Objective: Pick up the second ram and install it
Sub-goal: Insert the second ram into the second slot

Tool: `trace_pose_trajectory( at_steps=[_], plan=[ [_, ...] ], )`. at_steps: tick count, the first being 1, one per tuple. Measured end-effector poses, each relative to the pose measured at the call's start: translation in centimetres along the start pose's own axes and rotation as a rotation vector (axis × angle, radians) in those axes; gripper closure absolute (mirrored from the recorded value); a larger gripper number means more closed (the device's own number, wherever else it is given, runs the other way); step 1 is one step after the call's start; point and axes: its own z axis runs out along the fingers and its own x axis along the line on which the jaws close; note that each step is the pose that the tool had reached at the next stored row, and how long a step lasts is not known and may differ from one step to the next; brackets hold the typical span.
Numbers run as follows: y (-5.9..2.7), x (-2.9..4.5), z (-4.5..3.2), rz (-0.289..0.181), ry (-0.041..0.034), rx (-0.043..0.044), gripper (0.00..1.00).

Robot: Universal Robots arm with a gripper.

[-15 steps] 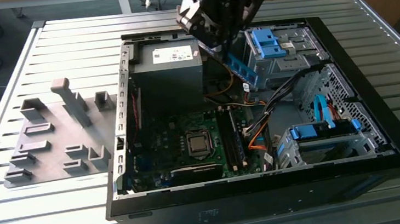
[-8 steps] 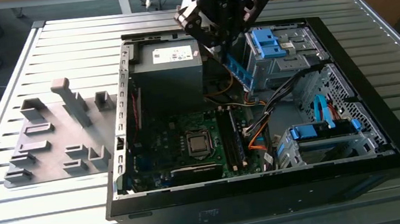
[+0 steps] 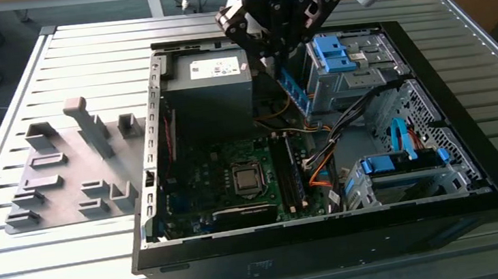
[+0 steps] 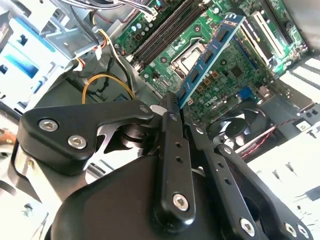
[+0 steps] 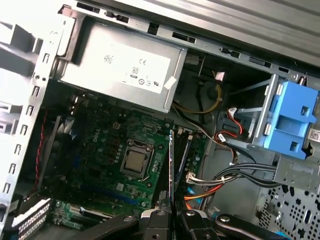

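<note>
I have the gripper (image 3: pixel 283 57) clamped on the second ram (image 3: pixel 293 88), and in the exterior view I see it hanging over the open computer case (image 3: pixel 150 108), between the grey power supply (image 3: pixel 212 91) and the blue drive bracket (image 3: pixel 337 53) at the far side of the case. The stick hangs edge-down from the fingers, its blue-green board sloping a little toward the exterior view's right, clear of the motherboard (image 3: pixel 230 182) below it. In the second wrist view I look along the black fingers (image 4: pixel 172 150) pinched on one end of the stick (image 4: pixel 210 57), whose row of black chips runs out over the green board and the filled processor socket (image 4: pixel 192 55); the long memory slots (image 4: pixel 167 32) lie beyond it, near but not touching. The first wrist view gives me the stick (image 5: pixel 171 165) edge-on, a thin line rising from the fingertips, just beside the processor socket (image 5: pixel 135 162) and next to the memory slots (image 5: pixel 184 150). A yellow cable (image 4: pixel 107 82) loops beside the gripper's linkage. Outside the case, on the slatted table (image 3: pixel 51 268), sits the grey holder tray (image 3: pixel 61 178) with its upright blocks, well apart from the arm.
</note>
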Motion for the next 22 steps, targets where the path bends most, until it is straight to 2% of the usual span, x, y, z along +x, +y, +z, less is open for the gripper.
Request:
trace_pose_trajectory(
  at_steps=[4,12,22],
  plan=[
    [0.0,0.0,0.01,0.025,0.0,0.0008,0.86],
    [0.0,0.0,0.01,0.038,0.0,0.0012,0.86],
    [0.0,0.0,0.12,0.19,-0.0001,0.0059,0.86]
  ],
)
